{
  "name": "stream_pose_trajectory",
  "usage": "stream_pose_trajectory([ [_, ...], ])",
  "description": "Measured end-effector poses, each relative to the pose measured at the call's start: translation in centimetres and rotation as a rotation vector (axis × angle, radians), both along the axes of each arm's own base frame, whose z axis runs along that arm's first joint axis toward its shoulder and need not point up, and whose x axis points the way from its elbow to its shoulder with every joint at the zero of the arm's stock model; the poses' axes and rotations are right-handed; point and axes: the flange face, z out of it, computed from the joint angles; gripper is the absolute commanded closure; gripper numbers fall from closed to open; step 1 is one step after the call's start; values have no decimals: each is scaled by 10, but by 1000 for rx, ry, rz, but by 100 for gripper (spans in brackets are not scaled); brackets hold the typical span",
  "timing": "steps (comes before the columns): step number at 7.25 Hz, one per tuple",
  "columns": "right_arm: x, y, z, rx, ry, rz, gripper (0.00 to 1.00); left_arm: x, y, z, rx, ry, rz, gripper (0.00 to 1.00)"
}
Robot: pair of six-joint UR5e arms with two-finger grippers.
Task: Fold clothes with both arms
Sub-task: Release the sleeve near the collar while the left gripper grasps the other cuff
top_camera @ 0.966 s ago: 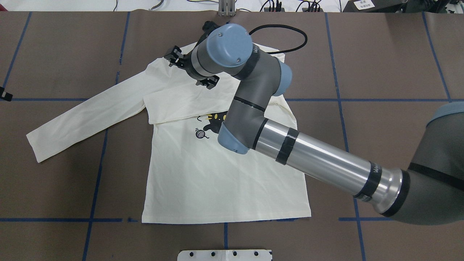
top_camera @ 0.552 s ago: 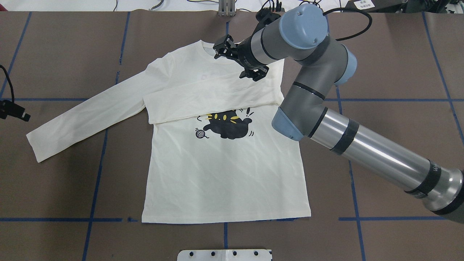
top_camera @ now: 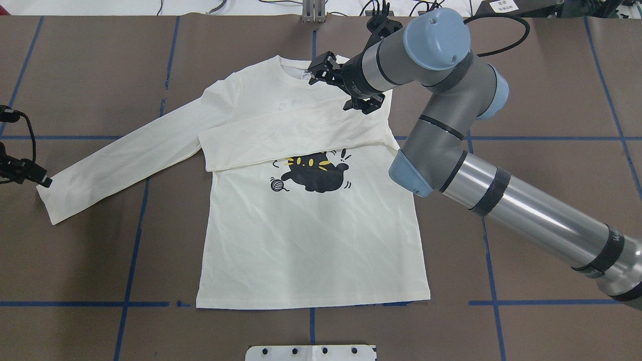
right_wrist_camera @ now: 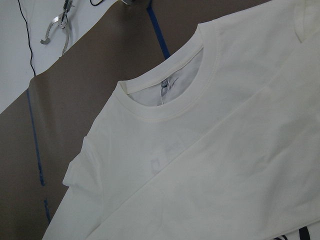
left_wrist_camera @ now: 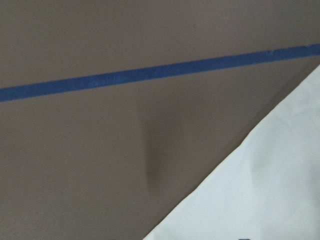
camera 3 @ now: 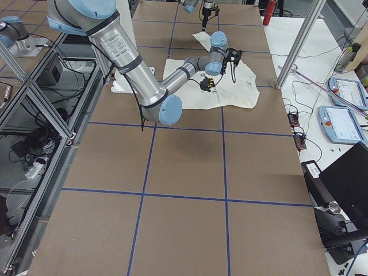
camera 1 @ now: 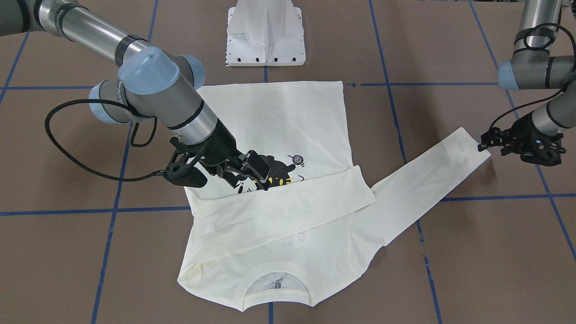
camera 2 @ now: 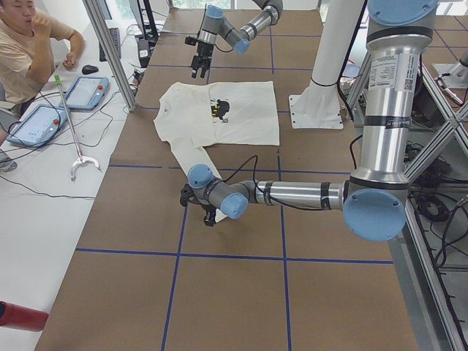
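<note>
On the brown table, the front-facing view shows the T-shirt lying flat with the cat print up and one sleeve folded across the chest. The right gripper hangs over that fold, jaws wide and empty. Overhead, the other sleeve reaches out to the left gripper — seemingly touching the cuff, its jaws still parted. The left wrist view shows a cloth edge near a blue tape line; the right wrist view — the ribbed neckline.

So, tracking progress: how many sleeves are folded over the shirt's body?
1: the folded sleeve crosses the shirt; the other sleeve lies stretched toward the left gripper.
</note>
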Motion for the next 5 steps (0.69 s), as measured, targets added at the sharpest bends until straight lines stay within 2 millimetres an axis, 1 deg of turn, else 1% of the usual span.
stream_pose_trajectory([
  [2,-1,1,2,0,3,1,1,5,0,8,2,0,8,36],
  [3,-1,1,2,0,3,1,1,8,1,12,0,-1,13,42],
  [5,-2,2,3,0,2,0,1,10,2,14,-4,-2,17,100],
])
